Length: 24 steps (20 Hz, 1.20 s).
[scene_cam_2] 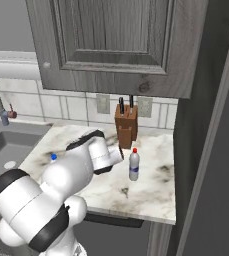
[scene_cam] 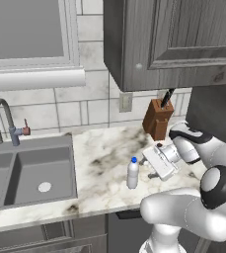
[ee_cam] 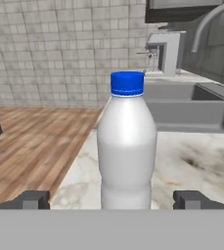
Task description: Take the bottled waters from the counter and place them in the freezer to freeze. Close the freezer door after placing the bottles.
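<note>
Altogether two bottled waters (scene_cam: 132,173) (scene_cam_2: 134,164), one counter (scene_cam: 104,153)

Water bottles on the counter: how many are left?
2. The blue-capped bottle stands just ahead of the open end effector fingers; the red-capped bottle stands near the knife block.

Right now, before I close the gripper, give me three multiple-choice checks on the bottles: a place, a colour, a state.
1. Where does the brown wooden knife block stand?
A. in the sink
B. at the wall on the white marble-look counter
C. on the floor

2. Cap colour of the translucent plastic bottle just ahead of the fingertips?
A. blue
B. red
C. green

3. The gripper is:
A. shut on it
B. open just short of it
C. far away

B: backs onto tiles. A: hand view. B: bottle still ahead.
</note>
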Motion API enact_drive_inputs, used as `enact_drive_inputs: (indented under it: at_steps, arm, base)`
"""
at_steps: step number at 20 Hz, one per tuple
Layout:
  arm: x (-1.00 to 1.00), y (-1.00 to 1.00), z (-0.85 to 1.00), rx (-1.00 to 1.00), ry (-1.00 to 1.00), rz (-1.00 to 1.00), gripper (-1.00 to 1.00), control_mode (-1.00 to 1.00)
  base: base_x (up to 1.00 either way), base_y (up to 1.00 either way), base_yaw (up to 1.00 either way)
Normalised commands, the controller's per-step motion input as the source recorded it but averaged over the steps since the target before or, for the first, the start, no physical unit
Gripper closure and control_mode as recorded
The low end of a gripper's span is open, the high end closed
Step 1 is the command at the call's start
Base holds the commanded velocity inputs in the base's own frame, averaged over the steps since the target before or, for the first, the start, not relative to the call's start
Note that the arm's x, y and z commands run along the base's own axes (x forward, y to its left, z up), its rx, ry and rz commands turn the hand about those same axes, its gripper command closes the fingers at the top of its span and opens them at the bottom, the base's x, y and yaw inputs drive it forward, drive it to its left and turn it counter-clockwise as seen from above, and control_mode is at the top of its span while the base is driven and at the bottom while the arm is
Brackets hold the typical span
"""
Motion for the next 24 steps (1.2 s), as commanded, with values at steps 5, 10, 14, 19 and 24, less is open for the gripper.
enact_drive_inputs:
  at_steps: [5,10,14,19,24]
  arm:
    - [0.0,0.13,-0.12,0.05,0.0,-0.04,-1.0,-1.0]
    - [0.0,0.29,-0.04,0.02,0.03,0.0,-1.0,-1.0]
    - [0.0,0.15,0.0,0.02,0.03,0.0,-1.0,-1.0]
    - [0.0,0.0,0.0,0.05,0.0,-0.02,-1.0,-1.0]
    - [0.0,0.14,0.0,0.03,0.01,-0.02,-1.0,-1.0]
  base:
    - [0.0,0.0,0.0]
    - [0.0,0.0,0.0]
    - [0.0,0.0,0.0]
    - [0.0,0.0,0.0]
    - [0.0,0.0,0.0]
